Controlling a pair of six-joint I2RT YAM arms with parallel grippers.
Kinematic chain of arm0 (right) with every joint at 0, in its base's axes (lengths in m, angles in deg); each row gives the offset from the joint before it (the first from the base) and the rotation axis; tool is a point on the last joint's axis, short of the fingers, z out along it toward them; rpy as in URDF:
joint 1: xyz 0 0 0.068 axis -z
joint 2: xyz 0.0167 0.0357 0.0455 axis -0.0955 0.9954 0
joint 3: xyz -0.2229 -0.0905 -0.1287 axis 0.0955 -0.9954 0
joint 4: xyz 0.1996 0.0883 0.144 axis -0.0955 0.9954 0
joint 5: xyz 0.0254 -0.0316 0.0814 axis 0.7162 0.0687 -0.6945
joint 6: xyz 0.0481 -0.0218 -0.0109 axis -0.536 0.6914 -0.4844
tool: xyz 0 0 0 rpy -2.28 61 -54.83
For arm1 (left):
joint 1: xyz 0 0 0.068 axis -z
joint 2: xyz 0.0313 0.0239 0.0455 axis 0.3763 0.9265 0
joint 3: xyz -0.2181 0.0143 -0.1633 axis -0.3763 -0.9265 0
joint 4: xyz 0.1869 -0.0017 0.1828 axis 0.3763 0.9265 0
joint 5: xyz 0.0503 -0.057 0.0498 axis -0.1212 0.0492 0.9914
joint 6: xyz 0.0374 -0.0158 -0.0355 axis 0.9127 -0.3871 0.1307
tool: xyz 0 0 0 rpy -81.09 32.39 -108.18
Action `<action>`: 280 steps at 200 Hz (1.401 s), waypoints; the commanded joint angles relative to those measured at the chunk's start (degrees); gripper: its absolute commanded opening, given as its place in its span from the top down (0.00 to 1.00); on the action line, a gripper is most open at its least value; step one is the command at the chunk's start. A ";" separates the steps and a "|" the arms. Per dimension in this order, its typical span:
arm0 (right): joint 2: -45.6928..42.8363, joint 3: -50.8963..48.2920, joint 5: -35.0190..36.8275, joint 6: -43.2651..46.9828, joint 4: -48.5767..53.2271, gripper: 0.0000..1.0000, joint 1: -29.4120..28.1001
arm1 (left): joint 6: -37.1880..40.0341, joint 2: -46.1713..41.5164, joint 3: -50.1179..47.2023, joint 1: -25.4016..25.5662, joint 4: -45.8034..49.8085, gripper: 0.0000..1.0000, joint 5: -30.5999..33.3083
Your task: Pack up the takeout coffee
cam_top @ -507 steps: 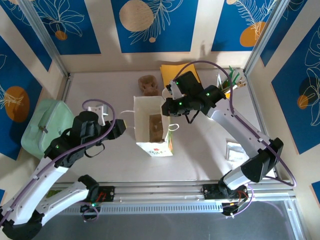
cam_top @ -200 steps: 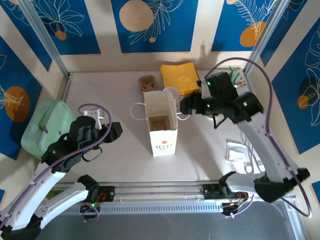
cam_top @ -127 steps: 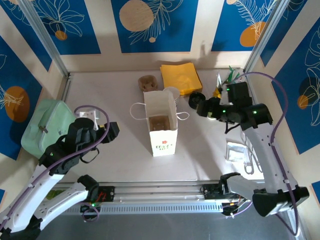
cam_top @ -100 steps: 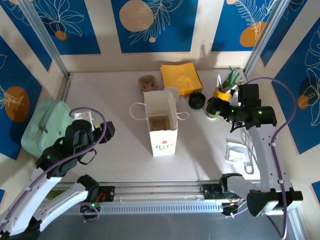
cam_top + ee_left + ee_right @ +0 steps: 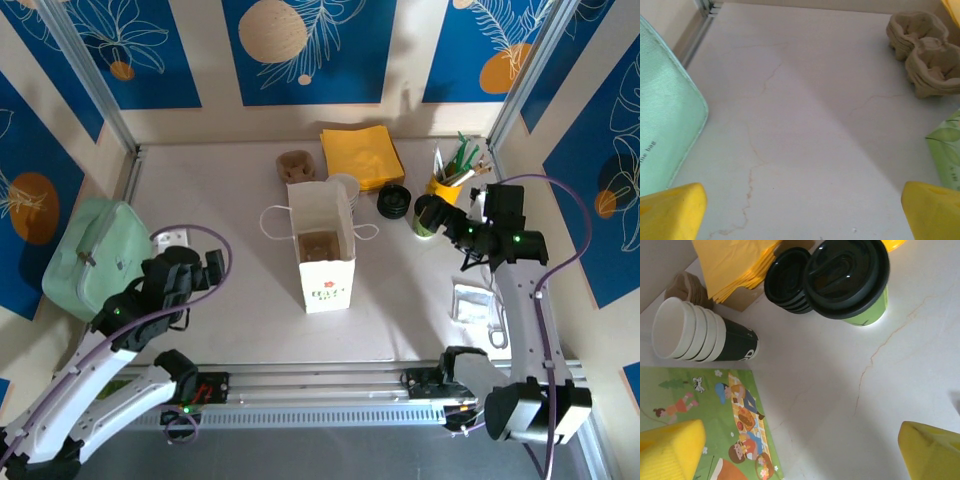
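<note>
right gripper [image 5: 800,452], swung away from the paper bag [image 5: 325,272] at centre to the right of the overhead frame, and left gripper [image 5: 800,210], withdrawn to lower left, both gape empty; the lidded coffee cup [image 5: 847,280] stands outside the bag beside the lid pile [image 5: 787,280], still unpacked.
</note>
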 commanded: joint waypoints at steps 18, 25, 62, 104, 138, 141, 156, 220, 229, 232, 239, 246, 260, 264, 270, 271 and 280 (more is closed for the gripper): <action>7.39 5.12 1.06 2.84 1.43 0.01 -1.83 | 6.39 -4.78 -3.98 0.14 -3.04 0.01 3.20; 9.00 6.41 3.18 3.62 2.58 0.01 -3.18 | 6.19 -5.40 -4.30 0.16 -3.41 0.01 3.08; 16.16 13.97 11.34 6.34 6.97 0.00 -8.42 | 8.03 -7.08 -5.16 0.07 -6.47 0.01 0.32; 24.10 23.56 13.38 9.72 12.63 0.01 -8.83 | 8.04 -7.08 -5.14 0.06 -6.47 0.01 -1.42; 29.42 29.07 13.35 12.00 16.14 0.01 -7.44 | 7.93 -7.75 -5.32 0.07 -6.56 0.01 -2.91; 29.90 29.46 13.39 12.10 16.42 0.01 -7.43 | 7.94 -7.76 -5.29 0.03 -6.56 0.01 -2.96; 32.08 30.84 13.72 12.65 17.65 0.01 -7.25 | 7.91 -8.14 -5.28 0.01 -6.38 0.01 -3.08; 39.26 34.77 16.84 15.31 19.63 0.01 -6.54 | 8.29 -10.55 -4.82 0.05 -5.63 0.01 -3.66; 39.84 35.06 17.00 15.78 19.42 0.02 -6.55 | 8.21 -10.93 -4.97 0.07 -5.50 0.01 -3.66; 40.02 35.02 16.93 15.89 19.32 0.02 -6.55 | 8.21 -11.07 -4.97 0.03 -5.46 0.01 -3.71; 40.32 35.01 16.84 16.26 18.91 0.02 -6.50 | 8.21 -11.28 -5.05 0.04 -5.41 0.01 -3.75; 40.69 35.09 17.16 16.56 18.69 0.02 -6.46 | 8.12 -11.47 -5.06 0.04 -5.37 0.01 -3.75; 41.48 35.36 17.21 17.02 18.25 0.07 -6.21 | 7.95 -11.66 -5.28 0.07 -5.47 0.01 -3.83; 41.74 35.53 17.19 17.20 18.24 0.09 -6.20 | 7.88 -11.66 -5.32 0.07 -5.59 0.01 -3.84; 42.38 35.95 16.97 17.29 18.39 0.09 -6.03 | 7.92 -11.56 -5.32 0.06 -5.76 0.00 -3.90; 42.45 36.10 16.94 17.28 18.44 0.09 -6.03 | 7.93 -11.57 -5.32 0.02 -5.76 0.01 -3.92; 43.49 37.01 17.00 17.11 18.92 0.10 -5.87 | 8.02 -11.57 -5.28 0.04 -6.01 0.01 -4.03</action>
